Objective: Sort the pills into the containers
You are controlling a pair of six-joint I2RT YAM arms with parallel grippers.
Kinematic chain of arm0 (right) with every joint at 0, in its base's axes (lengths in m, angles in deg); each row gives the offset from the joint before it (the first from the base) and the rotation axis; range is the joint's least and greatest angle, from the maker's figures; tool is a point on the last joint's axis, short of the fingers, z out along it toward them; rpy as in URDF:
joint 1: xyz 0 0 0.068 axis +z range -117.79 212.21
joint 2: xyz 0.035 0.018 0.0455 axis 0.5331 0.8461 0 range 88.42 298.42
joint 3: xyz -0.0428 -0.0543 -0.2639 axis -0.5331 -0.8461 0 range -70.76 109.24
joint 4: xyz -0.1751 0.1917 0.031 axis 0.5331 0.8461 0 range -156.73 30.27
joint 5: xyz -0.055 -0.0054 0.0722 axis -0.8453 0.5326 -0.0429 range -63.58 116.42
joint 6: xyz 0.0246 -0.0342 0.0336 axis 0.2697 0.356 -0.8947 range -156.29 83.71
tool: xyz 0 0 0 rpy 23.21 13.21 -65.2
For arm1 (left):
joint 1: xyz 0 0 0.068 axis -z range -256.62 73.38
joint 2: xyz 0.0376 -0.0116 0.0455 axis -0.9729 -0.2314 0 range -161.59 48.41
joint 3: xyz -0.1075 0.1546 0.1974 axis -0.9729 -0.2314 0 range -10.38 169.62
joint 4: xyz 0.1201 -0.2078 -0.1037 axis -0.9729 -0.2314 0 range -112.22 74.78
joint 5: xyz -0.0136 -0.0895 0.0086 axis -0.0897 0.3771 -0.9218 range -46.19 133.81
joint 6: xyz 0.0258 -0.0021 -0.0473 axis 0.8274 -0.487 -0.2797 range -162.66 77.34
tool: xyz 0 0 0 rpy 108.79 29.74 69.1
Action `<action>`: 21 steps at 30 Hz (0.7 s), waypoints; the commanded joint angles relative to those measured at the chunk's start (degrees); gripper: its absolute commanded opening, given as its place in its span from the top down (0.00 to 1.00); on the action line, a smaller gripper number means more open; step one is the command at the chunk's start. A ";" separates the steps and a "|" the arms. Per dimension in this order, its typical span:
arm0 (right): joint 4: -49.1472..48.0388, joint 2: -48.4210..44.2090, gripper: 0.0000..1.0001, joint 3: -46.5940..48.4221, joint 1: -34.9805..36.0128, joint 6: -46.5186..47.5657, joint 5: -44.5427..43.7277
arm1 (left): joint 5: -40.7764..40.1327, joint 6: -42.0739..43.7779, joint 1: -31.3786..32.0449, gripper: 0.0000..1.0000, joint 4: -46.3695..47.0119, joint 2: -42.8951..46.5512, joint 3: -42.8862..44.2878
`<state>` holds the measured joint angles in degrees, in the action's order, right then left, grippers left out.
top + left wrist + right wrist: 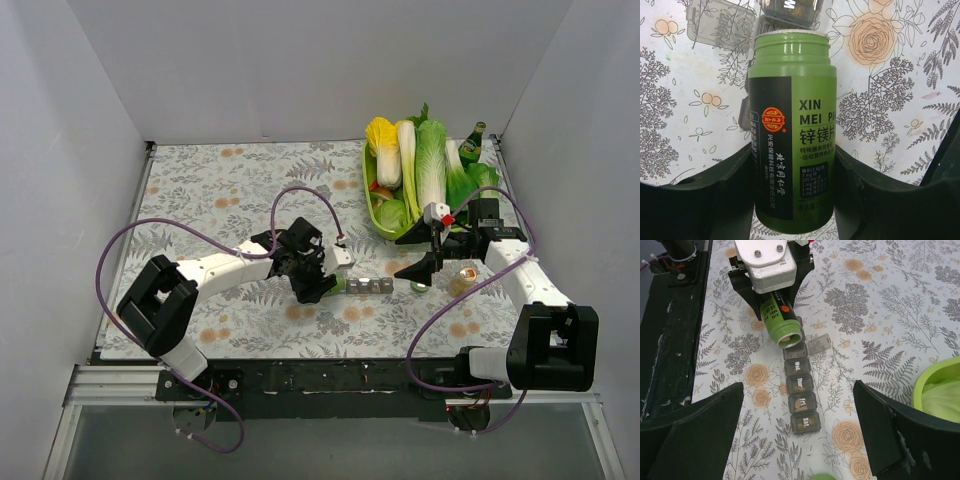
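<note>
The containers are a grey strip of day-labelled compartments (801, 390) lying on the floral cloth, also seen in the top view (369, 286). The lids marked Wed., Thur., Fri. and Sat. are shut; one lid (819, 345) at the far end stands open. My left gripper (318, 283) is shut on a green pill bottle (790, 125), tipped with its open mouth (788, 338) over the strip's far end. A pale pill shows in the mouth. My right gripper (797, 405) is open and empty, hovering above the strip's Sat. end, its fingers (695, 435) wide apart.
A green cap (421, 288) lies just right of the strip, and a small amber bottle (466, 277) stands beside it. A lime tray (385, 225) with cabbages and a green bottle sits at the back right. White walls close three sides.
</note>
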<state>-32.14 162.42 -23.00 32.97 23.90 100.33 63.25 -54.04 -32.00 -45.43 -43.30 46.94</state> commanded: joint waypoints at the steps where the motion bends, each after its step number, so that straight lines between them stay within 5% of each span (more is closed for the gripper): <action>1: 1.01 -0.17 0.02 0.22 -1.72 0.55 1.94 | -1.16 0.92 0.55 1.00 -1.16 -0.14 2.88; 21: 1.09 -0.08 0.02 0.22 -2.16 0.64 2.20 | -4.50 1.53 1.70 1.00 -5.20 -2.17 6.40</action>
<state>-32.12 162.42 -23.00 31.13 23.90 100.55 59.67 -53.34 -30.67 -49.81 -45.90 50.70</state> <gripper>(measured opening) 0.981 0.505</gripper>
